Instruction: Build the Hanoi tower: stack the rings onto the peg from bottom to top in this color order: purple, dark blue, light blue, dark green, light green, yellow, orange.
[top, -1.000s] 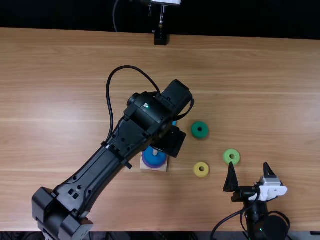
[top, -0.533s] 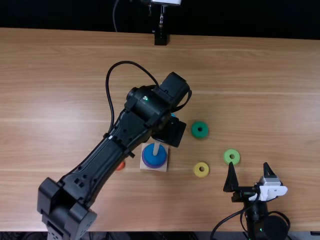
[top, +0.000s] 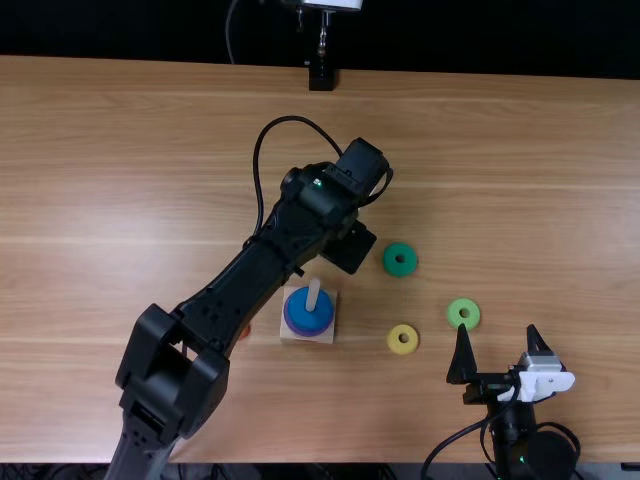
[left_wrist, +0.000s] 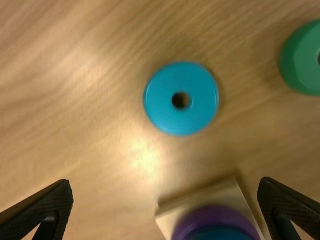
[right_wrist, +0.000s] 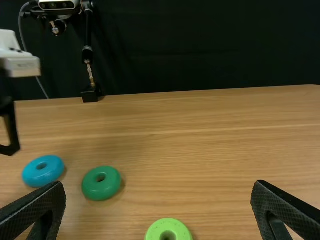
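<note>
Purple ring (left_wrist: 210, 214), dark blue ring (top: 309, 319) — on peg (top: 313, 294)

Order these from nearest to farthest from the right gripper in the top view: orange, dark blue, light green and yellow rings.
1. Light green ring, ahead-left of the right gripper.
2. Yellow ring, to its left.
3. Dark blue ring, farther left, on the peg.
4. Orange ring, farthest left, partly hidden by the left arm.

no texts, labels, brands, numbers or signs can be read.
</note>
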